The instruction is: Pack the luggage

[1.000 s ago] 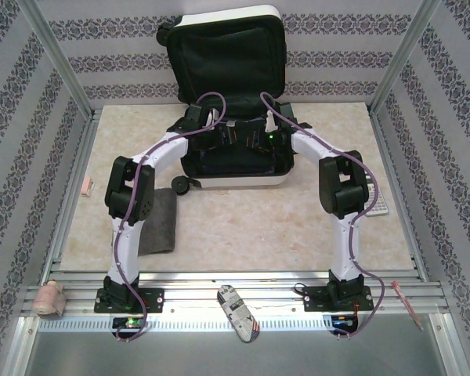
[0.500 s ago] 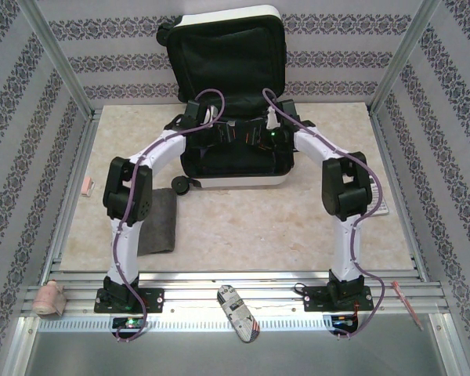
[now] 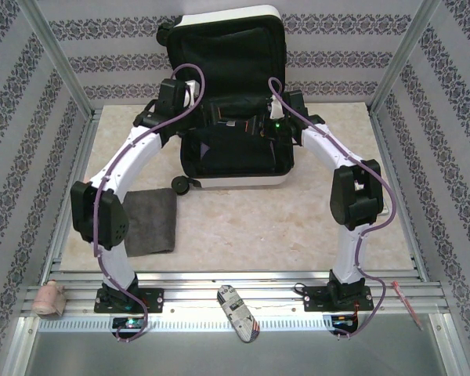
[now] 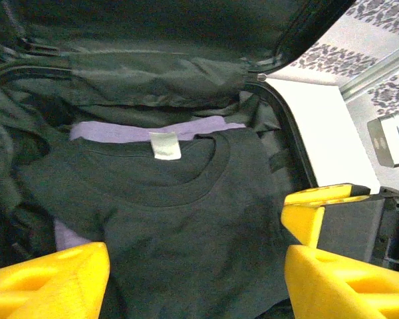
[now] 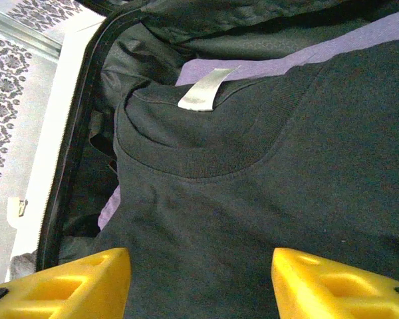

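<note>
Luggage (image 3: pixel 227 59) open, one dark shirt (image 4: pixel 186 226) atop one purple garment (image 4: pixel 120 131)

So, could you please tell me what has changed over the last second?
Both arms drew back toward the lid. The left gripper went farther and shifted left, and its elbow swung out to the near left. The right gripper moved less. Both are open over the dark T-shirt and hold nothing. The luggage stayed open, and the grey cloth did not move.
</note>
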